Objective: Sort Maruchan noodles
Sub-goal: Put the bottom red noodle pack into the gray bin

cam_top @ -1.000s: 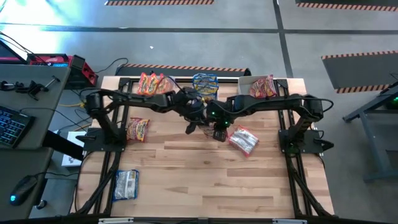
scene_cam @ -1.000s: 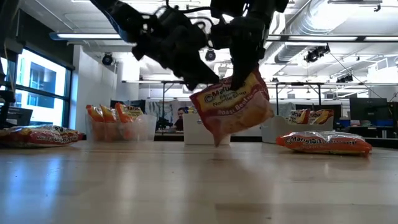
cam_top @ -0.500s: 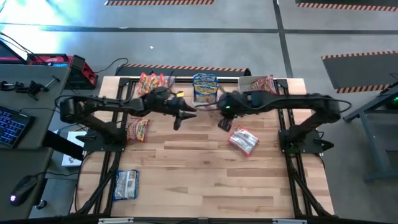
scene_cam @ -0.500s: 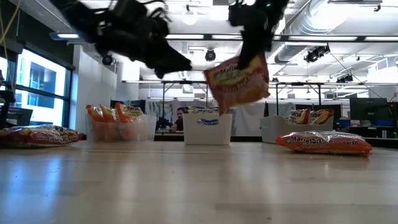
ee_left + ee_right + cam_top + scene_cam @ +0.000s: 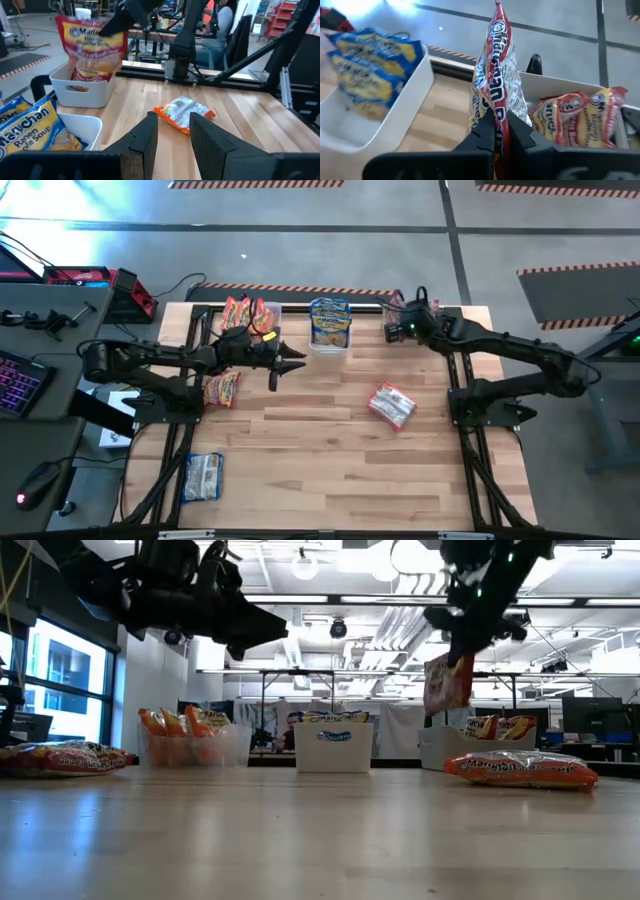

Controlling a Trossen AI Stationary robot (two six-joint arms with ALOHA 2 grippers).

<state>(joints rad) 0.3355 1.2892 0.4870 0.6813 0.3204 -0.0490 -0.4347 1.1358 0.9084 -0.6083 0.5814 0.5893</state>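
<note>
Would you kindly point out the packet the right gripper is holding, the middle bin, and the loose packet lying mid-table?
held packet [image 5: 499, 95], right wrist view, its printed face above the fingers
middle bin [image 5: 329, 343], high view, its near rim
loose packet [image 5: 391, 405], high view, its middle

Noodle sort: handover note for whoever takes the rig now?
Right gripper: shut on a red-and-white packet, hanging over the right bin, not released.
Left gripper: slightly open, empty, above the table near the left bin.
Done: orange packets in the left bin, blue ones in the middle bin, red ones in the right bin.
Left: three loose packets on the table.
</note>
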